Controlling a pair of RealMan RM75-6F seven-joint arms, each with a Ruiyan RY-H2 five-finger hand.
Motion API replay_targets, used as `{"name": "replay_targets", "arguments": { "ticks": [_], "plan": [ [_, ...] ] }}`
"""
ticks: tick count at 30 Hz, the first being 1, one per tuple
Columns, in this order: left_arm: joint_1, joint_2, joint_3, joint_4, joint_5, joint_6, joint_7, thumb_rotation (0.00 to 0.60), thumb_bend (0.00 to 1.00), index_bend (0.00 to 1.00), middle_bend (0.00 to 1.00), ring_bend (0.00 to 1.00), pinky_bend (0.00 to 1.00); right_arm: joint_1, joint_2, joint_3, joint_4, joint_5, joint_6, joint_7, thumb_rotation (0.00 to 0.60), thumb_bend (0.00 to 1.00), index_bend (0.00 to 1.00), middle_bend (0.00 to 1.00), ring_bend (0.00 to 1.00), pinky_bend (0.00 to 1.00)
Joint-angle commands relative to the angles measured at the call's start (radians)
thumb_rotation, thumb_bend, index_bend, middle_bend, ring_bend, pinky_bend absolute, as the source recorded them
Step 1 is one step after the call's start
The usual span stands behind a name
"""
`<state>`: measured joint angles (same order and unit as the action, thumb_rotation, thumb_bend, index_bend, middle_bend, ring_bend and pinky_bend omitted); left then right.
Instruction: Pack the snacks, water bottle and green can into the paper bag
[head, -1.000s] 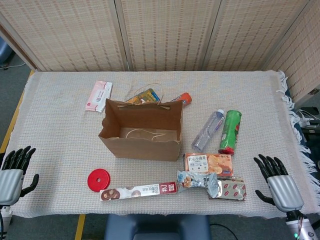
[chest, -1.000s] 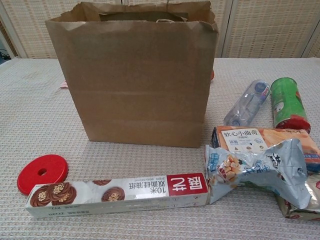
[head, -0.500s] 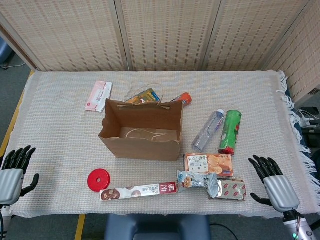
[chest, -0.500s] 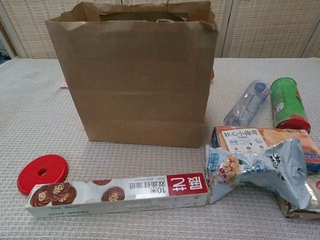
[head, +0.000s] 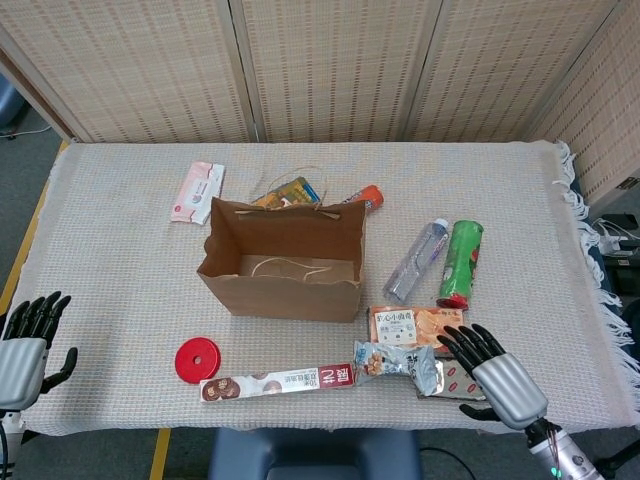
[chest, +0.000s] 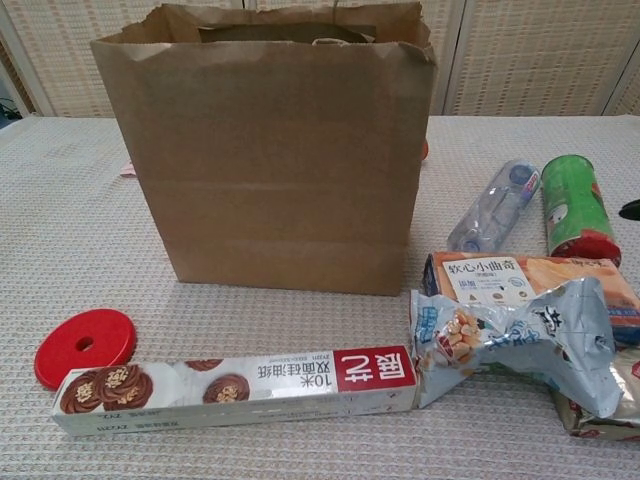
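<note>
Head view: near the table's front edge, the empty, spread right hand (head: 497, 372) overhangs the red snack packet (head: 462, 380), and its crinkly foil may slip; the left hand (head: 25, 345) idles open.

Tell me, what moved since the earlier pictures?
Only the right hand moved. It slid in from the table's right edge toward the snacks and now hangs open over the red-and-silver packet, holding nothing. The left hand stayed at the left edge, open. The paper bag, water bottle and green can stayed put.
</note>
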<state>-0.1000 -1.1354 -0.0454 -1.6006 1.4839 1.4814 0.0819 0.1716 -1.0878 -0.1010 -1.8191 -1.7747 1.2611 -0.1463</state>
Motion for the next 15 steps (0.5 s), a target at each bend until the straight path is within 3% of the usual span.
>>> {"name": "replay_targets", "arguments": {
  "ticks": [1,7,15],
  "plan": [
    [0.000,0.000,0.000,0.000,0.000,0.000,-0.002,0.600,0.44,0.00,0.00,0.00,0.00,0.041,-0.043,0.031,-0.071,0.037,-0.080,-0.132,0.600,0.00,0.00,0.00,0.00,0.00],
    [-0.001,0.002,0.000,0.001,0.001,-0.002,-0.005,0.600,0.44,0.00,0.00,0.00,0.00,0.088,-0.102,0.074,-0.135,0.162,-0.181,-0.301,0.600,0.00,0.00,0.00,0.00,0.00],
    [-0.002,0.003,0.001,0.002,0.002,-0.005,-0.010,0.600,0.44,0.00,0.00,0.00,0.00,0.130,-0.195,0.094,-0.147,0.287,-0.244,-0.472,0.600,0.00,0.00,0.01,0.00,0.00]
  ]
}}
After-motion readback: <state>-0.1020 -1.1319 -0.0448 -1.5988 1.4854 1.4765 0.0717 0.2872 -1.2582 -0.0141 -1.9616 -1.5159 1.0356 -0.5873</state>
